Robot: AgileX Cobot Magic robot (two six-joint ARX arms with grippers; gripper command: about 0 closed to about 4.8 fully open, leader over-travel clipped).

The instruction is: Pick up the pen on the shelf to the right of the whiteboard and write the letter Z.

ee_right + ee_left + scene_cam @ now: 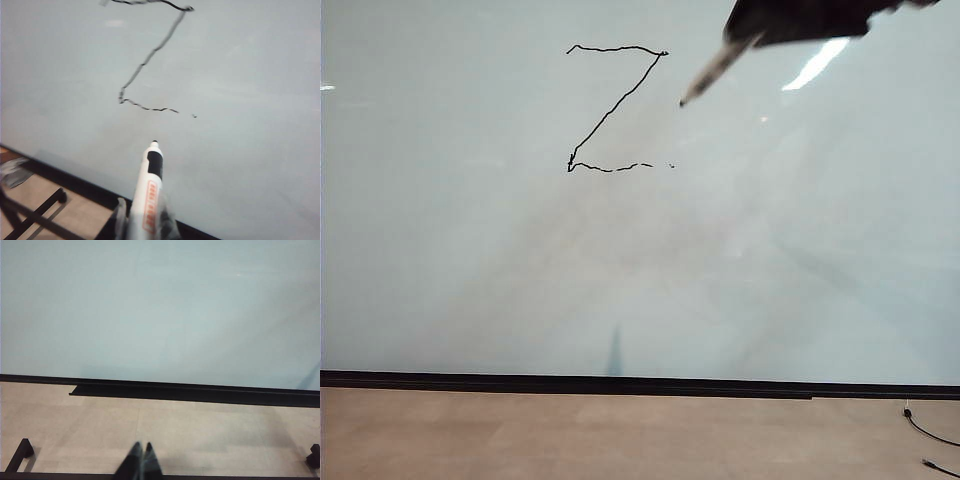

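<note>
One letter Z [616, 108] stands on the whiteboard [640, 270], its bottom stroke broken. The right gripper [760, 38] — upper right — clamps the pen [715, 70], whose tip hangs just right of the Z. The left gripper [142, 452] is clenched with nothing in it, low over the floor [200, 430].

A big black letter Z [616, 108] is drawn on the whiteboard [640, 270], in the upper middle of the exterior view. Its lines wobble, and its bottom line breaks into dashes and a dot. The pen [146, 200], low in the right wrist view, has an orange label with white print, too blurry to read.
</note>
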